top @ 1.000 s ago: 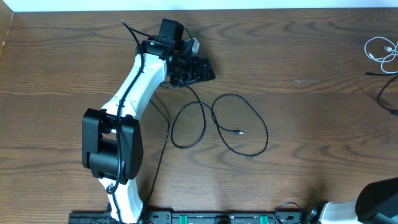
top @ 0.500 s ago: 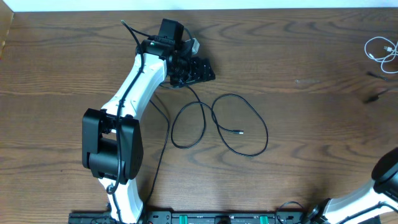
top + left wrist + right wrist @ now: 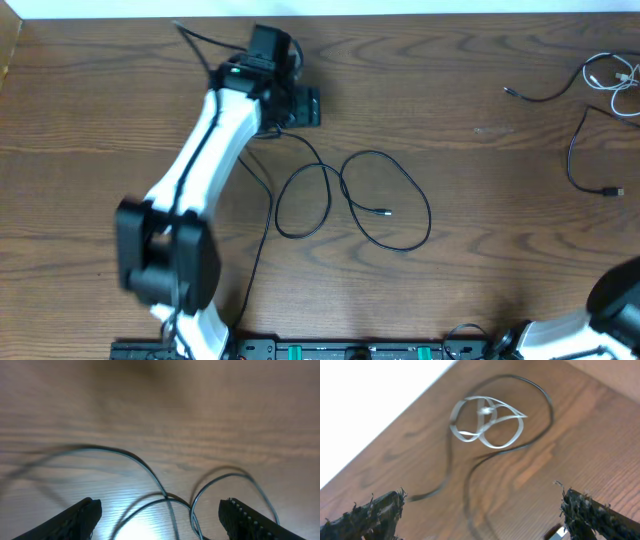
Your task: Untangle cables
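Desk [image 3: 480,250], dark wood grain. Item one: black cable [image 3: 405,190], thin, lying near the desk's centre in two loose loops that cross each other, one small plug end [image 3: 386,212] resting inside the larger loop. Item two: white cable [image 3: 612,76], a small coil at the far right edge. Item three: further black cable [image 3: 572,150], curving beside and around the white coil, a plug end at each visible tip; whether it is one cord or two cannot be told. Left fingers [image 3: 80,516]: spread wide, above the central loops, pinching nothing. Right fingers [image 3: 367,512]: spread wide above the white coil and its black neighbour, holding nothing, clear of both.
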